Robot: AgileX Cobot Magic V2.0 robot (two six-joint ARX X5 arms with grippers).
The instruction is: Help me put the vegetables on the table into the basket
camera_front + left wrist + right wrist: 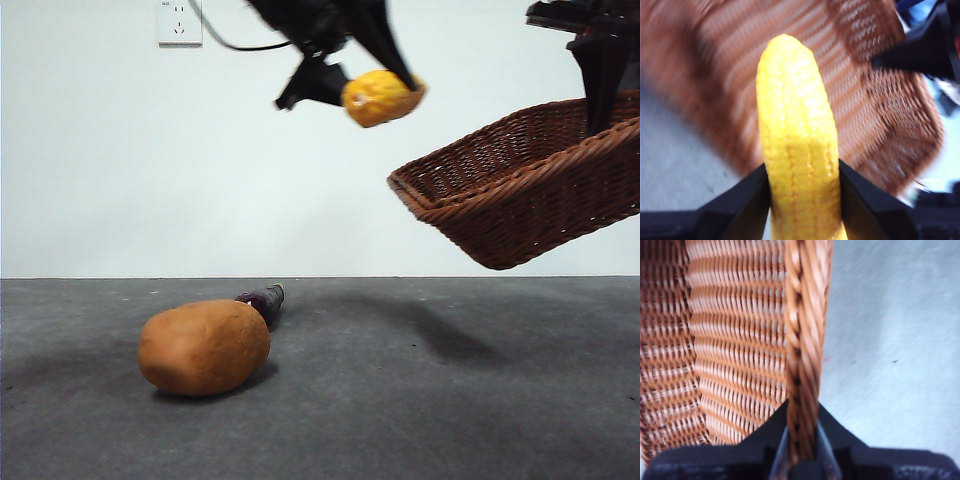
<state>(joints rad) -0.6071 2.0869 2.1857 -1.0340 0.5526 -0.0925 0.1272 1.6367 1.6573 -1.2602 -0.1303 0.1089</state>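
Front view: low, level with the worktop [420, 400], facing a pale wall. Left wrist view: very near, looking along the corn [797, 150] to the basket [875, 100]. Right wrist view: very near, on the basket's braided rim. All three share the basket.

No legible text anywhere; perhaps faint tiny marks on the wall socket [179, 22], unreadable.

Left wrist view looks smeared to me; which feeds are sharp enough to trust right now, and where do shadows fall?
Left wrist view: corn fairly sharp, basket behind it motion-blurred. Right wrist view: basket rim mildly soft but readable. Front view: potato and eggplant crisp, with soft shadows on the table, including a faint dark patch under the raised basket.
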